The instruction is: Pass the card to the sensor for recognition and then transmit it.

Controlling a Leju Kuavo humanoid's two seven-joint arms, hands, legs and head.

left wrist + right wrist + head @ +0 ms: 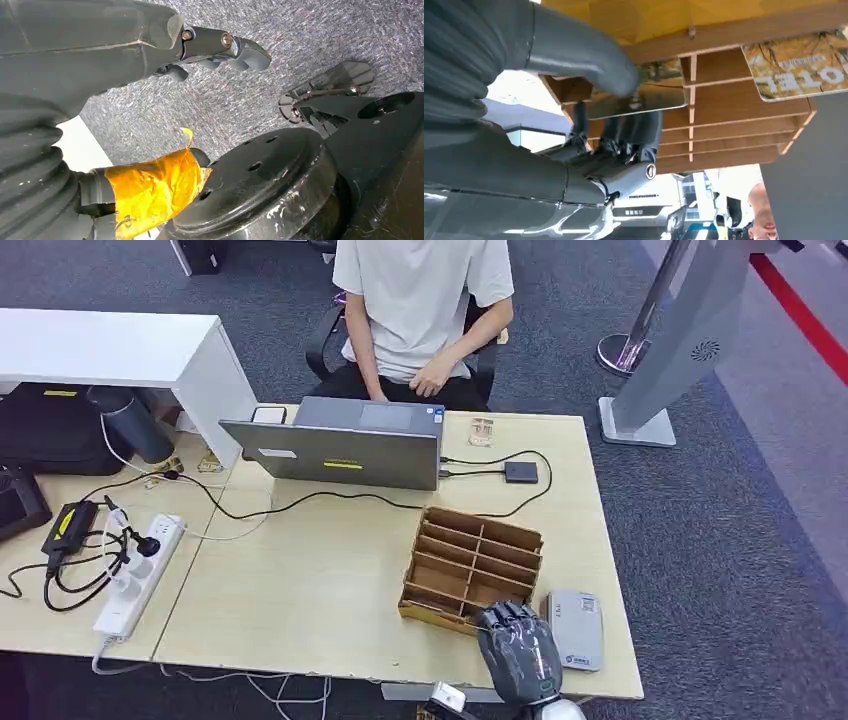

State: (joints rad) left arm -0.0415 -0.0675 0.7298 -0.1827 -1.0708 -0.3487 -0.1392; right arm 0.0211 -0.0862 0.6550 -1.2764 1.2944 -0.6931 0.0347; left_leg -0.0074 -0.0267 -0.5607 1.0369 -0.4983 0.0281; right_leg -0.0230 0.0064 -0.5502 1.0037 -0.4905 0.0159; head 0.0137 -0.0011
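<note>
My right hand hovers at the near edge of the wooden card rack at the table's front right. In the right wrist view this hand pinches a glossy card between thumb and fingers, at the mouth of a rack compartment. A second printed card lies in the neighbouring compartment. A flat grey-white reader sits just right of the rack, beside my hand. My left hand hangs over grey carpet, holding nothing, with its fingers apart from the yellow-taped thumb.
A grey laptop stands at the table's far side, with a person seated behind it. A small black box is cabled to the laptop. A power strip and cables lie at the left. A metal stand is far right.
</note>
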